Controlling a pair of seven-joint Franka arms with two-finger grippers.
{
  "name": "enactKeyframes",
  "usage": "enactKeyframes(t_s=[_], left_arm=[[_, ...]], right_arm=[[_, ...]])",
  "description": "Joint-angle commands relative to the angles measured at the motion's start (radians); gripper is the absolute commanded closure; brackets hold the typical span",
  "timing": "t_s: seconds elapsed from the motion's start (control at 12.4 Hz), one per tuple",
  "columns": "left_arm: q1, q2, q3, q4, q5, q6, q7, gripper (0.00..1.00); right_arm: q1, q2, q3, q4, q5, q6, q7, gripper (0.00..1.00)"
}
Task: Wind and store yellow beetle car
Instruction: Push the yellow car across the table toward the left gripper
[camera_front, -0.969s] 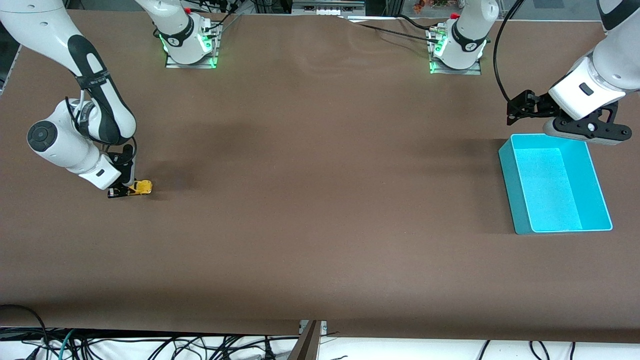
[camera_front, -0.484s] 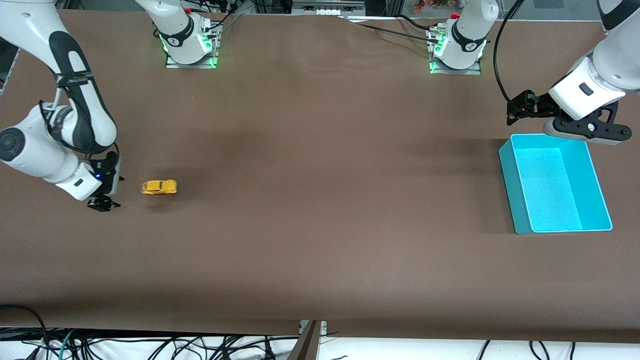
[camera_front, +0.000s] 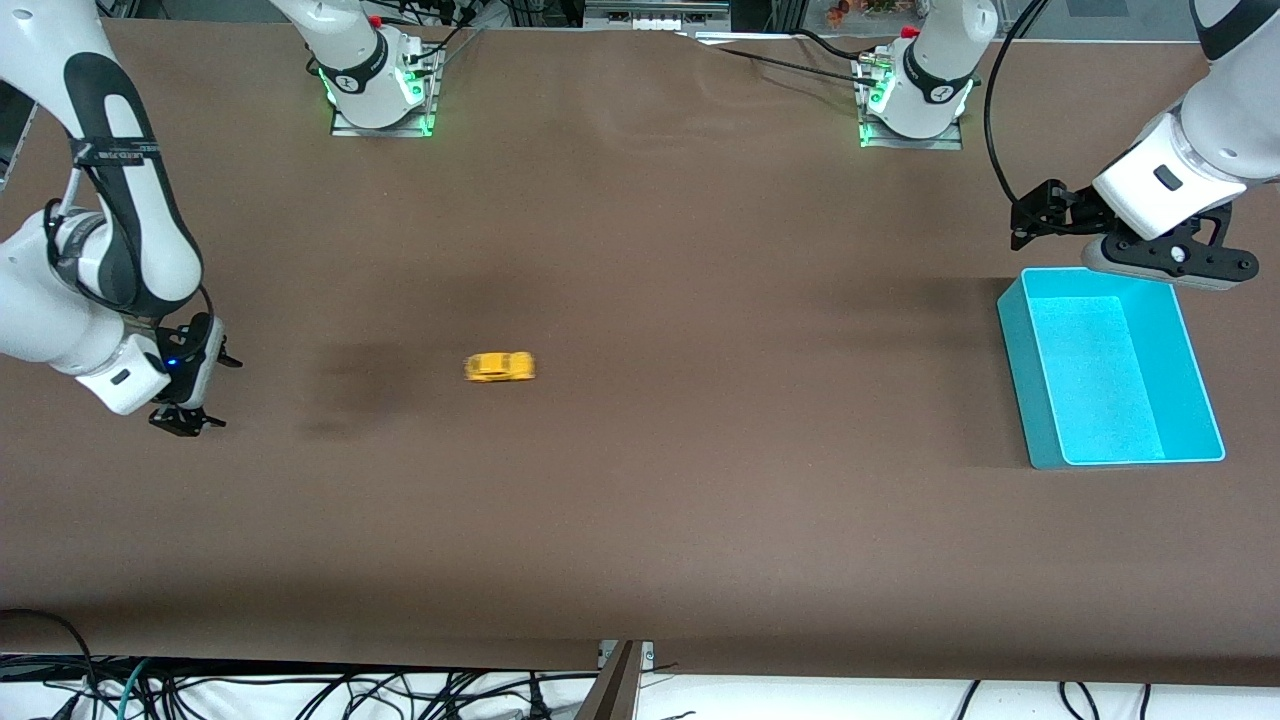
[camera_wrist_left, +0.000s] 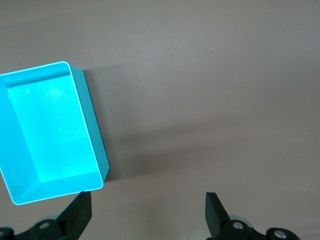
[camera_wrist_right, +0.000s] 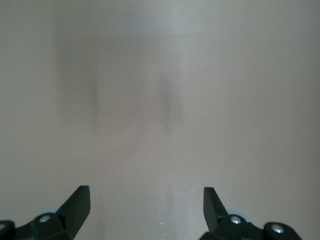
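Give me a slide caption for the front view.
Yellow beetle car on the table between the open right gripper and turquoise bin.

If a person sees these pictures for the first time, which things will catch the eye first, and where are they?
The bright turquoise bin stands out most, at the left arm's end of the table, with the left hand open in the air high above its rim. Next comes the small yellow car, alone on the brown table between the two arms. The right hand, open, hangs low at its own end.

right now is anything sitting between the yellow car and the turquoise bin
Nothing visible: only bare brown table lies between the yellow beetle car and the turquoise bin at the left arm's end.
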Motion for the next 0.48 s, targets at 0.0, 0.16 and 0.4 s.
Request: enactKeyframes(t_s=[0.0,0.16,0.4], left_arm=[[-0.002,0.013,-0.012,0.027,0.017,-0.023,-0.006,0.0],[-0.004,0.026,-0.042,0.027,0.019,-0.059,-0.001,0.0],[-0.004,0.057,-0.095,0.027,0.017,-0.087,0.063,0.0]], right_arm=[[-0.005,-0.009,0.011,0.118,0.02,-0.137,0.141,0.0],[0.018,-0.009,0.011,0.193,0.02,-0.213,0.302,0.0],[0.056,-0.029,0.013,0.265,0.019,-0.303,0.58,0.0]])
